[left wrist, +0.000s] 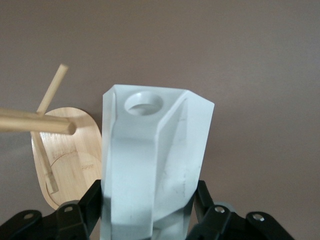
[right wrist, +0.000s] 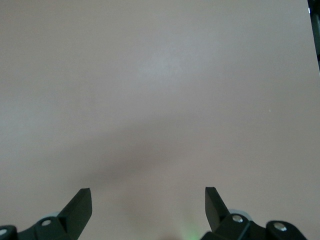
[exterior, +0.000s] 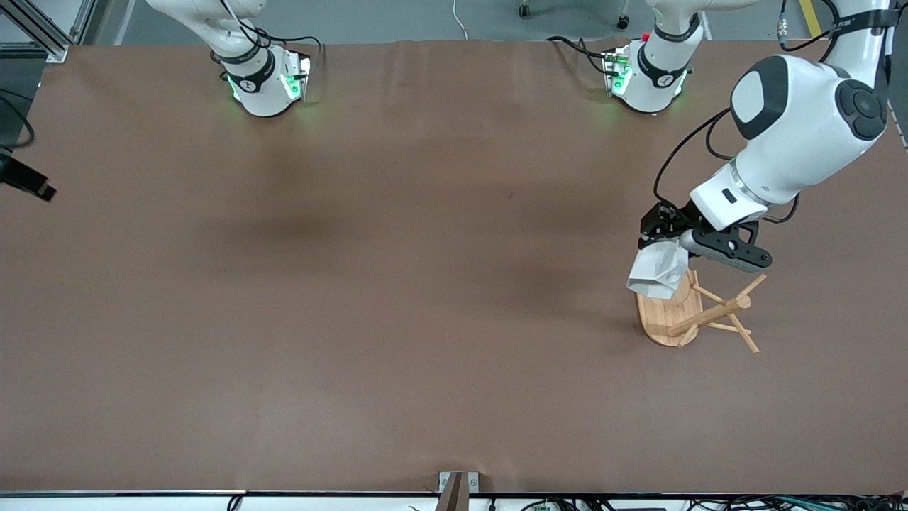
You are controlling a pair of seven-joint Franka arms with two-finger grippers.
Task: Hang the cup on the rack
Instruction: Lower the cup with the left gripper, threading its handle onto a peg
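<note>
My left gripper is shut on the white faceted cup and holds it in the air over the rack's oval base. The bamboo rack stands toward the left arm's end of the table, its thin pegs spreading from the central post. In the left wrist view the cup sits between the black fingers, and the round hole in its handle shows. A peg ends just beside the cup, outside the hole. My right gripper is open, empty and moves over bare table.
The two arm bases stand along the table's edge farthest from the front camera. A black object juts in at the right arm's end. A small metal bracket sits at the edge nearest that camera.
</note>
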